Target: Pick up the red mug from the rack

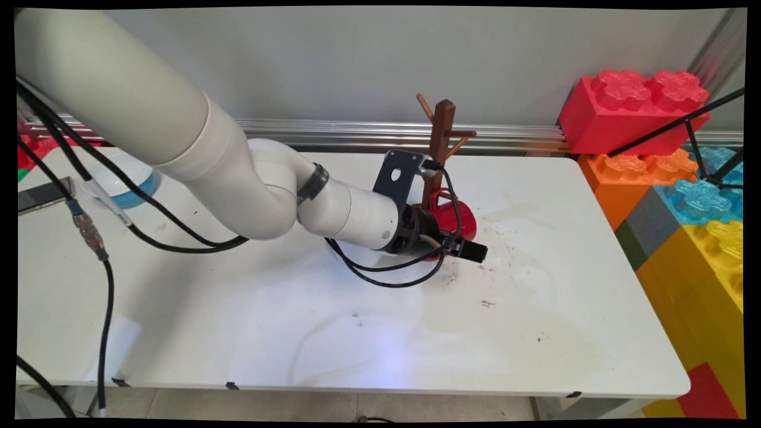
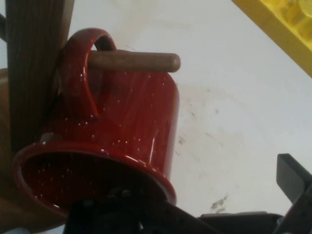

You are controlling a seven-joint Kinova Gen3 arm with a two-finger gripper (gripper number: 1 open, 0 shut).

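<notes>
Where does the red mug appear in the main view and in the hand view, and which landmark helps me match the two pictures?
Main view: the red mug sits right of centre, at the foot of the wooden mug tree, just beyond the gripper.
Hand view: the mug fills the left and centre, its handle hooked over a wooden peg.
Shared landmark: the mug tree's brown post, next to the mug in both views.

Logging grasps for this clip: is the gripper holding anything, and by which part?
Cannot be told: the gripper is at the rim of the red mug, whose handle hangs on the mug tree's peg.
</notes>
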